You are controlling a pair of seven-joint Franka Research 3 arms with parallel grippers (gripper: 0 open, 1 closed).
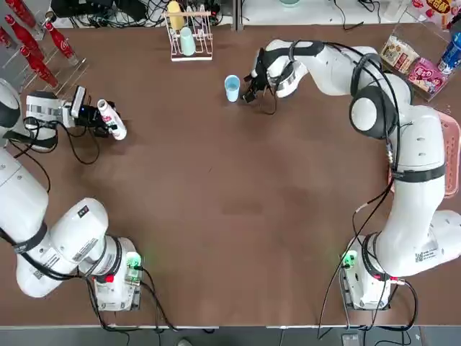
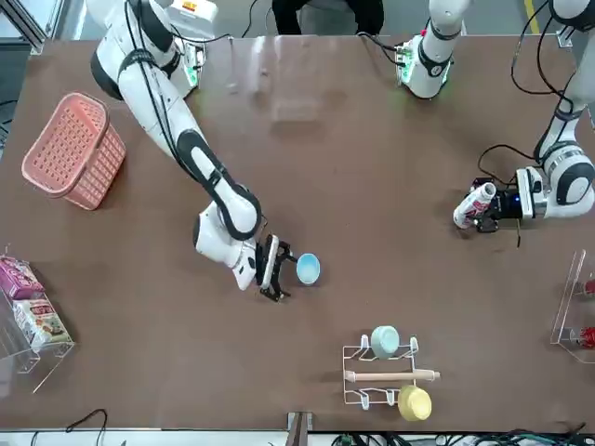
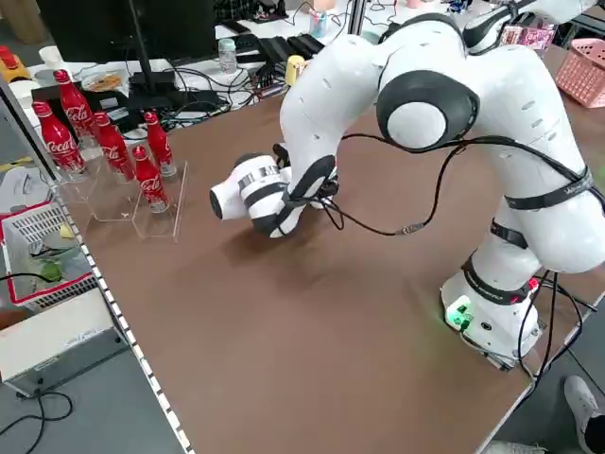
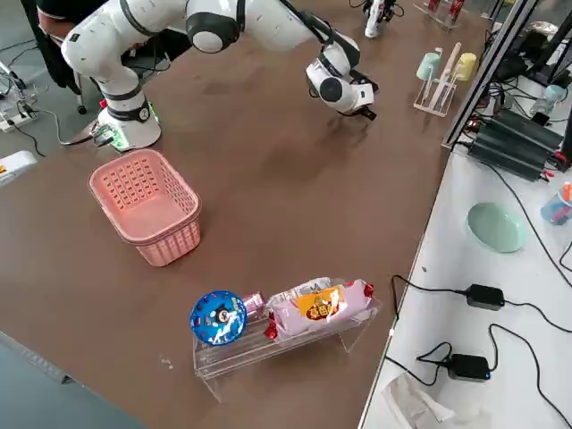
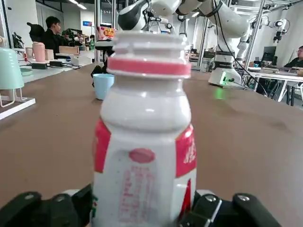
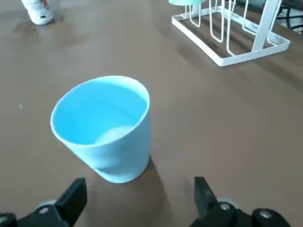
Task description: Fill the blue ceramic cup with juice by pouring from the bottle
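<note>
Top view: left hand [image 1: 99,117] clamps the white red-labelled plastic bottle [image 1: 112,120]; right hand [image 1: 248,91], fingers apart, nears the empty light-blue ceramic cup [image 1: 232,88]; pouring remains.

— How many cups are there?
— Three: one blue ceramic cup [image 1: 231,88], plus a mint-green cup [image 1: 187,40] and a yellow cup [image 1: 175,14] on one rack [image 1: 189,34].
— Bottles?
— One white bottle [image 1: 112,119], five red cola bottles [image 3: 112,147].
— Baskets?
— One pink basket [image 4: 146,205].

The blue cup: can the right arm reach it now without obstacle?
Probably yes. The right end effector is open just beside the blue cup, with bare table between them; the rack stands off to the side.
</note>
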